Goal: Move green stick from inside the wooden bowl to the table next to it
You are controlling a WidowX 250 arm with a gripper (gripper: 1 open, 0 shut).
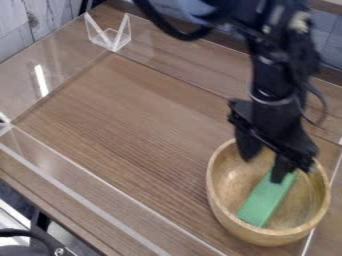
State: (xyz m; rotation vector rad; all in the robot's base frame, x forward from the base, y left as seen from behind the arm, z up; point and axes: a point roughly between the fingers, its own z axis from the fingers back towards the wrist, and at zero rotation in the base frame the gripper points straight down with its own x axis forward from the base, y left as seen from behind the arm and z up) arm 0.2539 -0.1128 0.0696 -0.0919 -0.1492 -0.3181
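Note:
The green stick [266, 203] lies flat inside the wooden bowl [222, 170], slanting from the front floor up toward the back right. The bowl sits at the front right of the table [134, 110]. My gripper [277, 166] hangs just above the bowl's back part, over the stick's far end, pointing straight down. Its black fingers [254, 152] stand apart and nothing is between them. The stick's upper tip is partly hidden behind the fingers.
Low clear acrylic walls [60, 165] edge the table on the left and front. A small clear bracket [108, 34] stands at the back left corner. Black cables hang from the arm [274, 60] above the bowl.

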